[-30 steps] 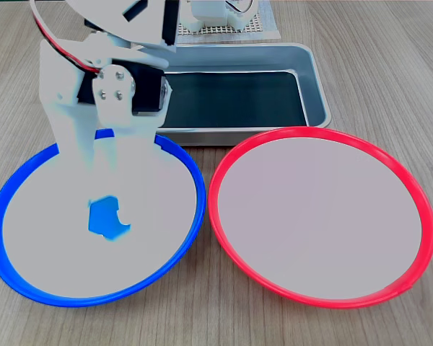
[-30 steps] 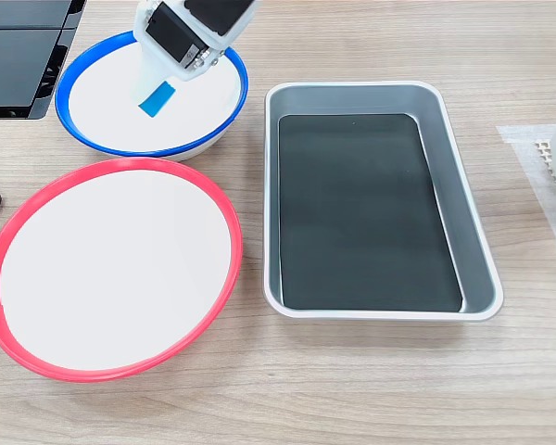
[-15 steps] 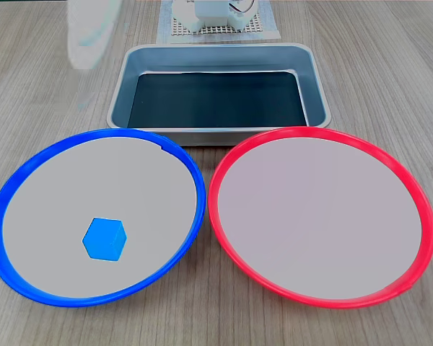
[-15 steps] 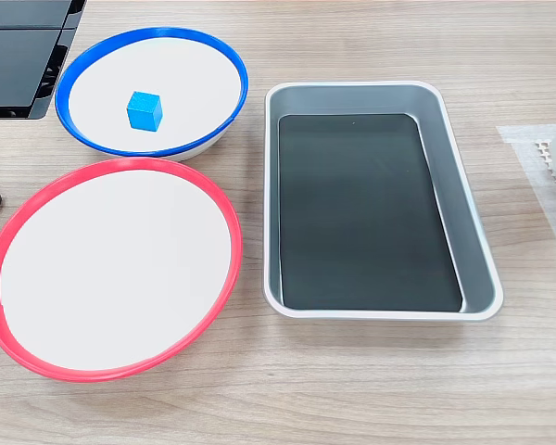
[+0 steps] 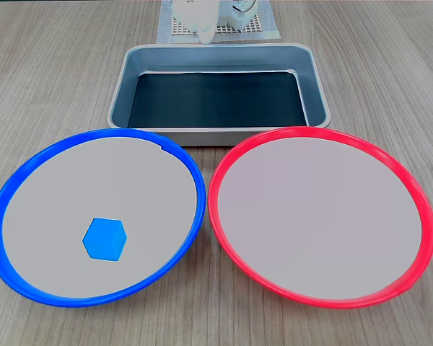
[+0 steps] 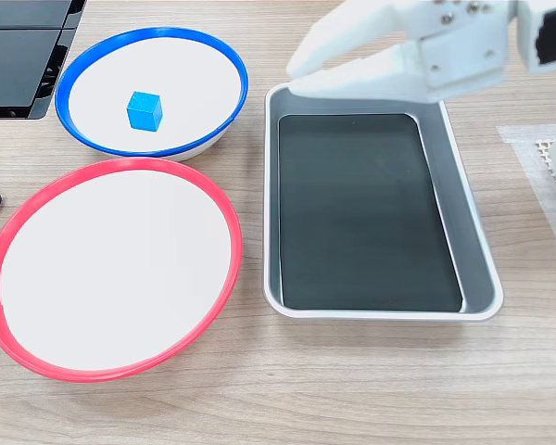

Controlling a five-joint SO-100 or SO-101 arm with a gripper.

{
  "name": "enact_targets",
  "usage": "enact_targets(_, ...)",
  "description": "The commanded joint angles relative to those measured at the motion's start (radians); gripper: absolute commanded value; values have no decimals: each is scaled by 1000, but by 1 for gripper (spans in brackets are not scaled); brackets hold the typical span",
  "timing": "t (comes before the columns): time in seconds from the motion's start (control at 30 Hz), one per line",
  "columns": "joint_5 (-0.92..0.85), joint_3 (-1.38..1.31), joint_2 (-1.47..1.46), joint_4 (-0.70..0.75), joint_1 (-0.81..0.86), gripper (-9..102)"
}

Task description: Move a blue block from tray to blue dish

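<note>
Resting in blue dish (image 5: 195, 180): blue block (image 5: 105, 238); gripper (image 6: 295, 76) seemingly empty.

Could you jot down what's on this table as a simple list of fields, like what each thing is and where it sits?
surface: wooden table
blue block: lies inside the blue dish, left of its centre in a fixed view
red-rimmed dish: beside the blue dish, nothing in it
tray: grey metal walls, dark floor, nothing on it
gripper: white, above the tray's end nearest the blue dish, fingers slightly apart, holding nothing
task state: block already in the blue dish
</note>
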Motion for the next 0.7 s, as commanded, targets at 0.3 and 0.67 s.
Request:
enact_targets(0.3, 55, 129, 301, 359, 54, 0)
enact_targets(0.67, 104, 129, 508, 620, 58, 0)
